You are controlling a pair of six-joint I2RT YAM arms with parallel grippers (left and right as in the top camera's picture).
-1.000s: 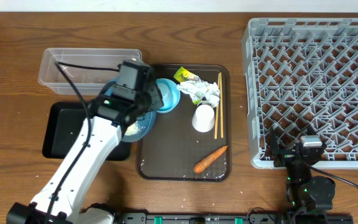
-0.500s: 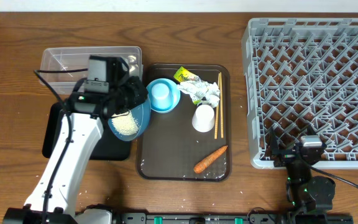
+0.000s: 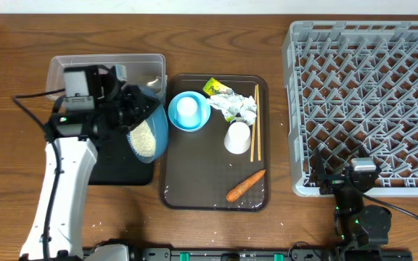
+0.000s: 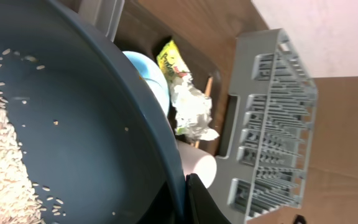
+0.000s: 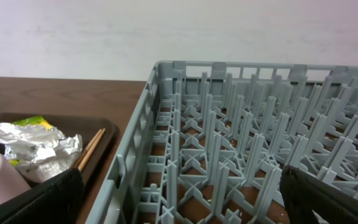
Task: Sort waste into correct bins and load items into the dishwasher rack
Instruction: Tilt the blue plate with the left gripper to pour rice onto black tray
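Two pincers: left pincer (image 3: 128, 110) clamps the tilted blue plate (image 3: 152, 122) (rice (image 3: 144, 139) on it), right pincer (image 5: 179, 202) gapes empty.

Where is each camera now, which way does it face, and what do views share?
Overhead: above the table, straight down on rack and tray; both arms show.
Left wrist: on the left arm, looks across the tilted plate toward rack; left gripper shut on its rim.
Right wrist: low at the table's front, facing rack and wall; right gripper open at bottom corners.
Shared: rack, crumpled paper and chopsticks in all three.
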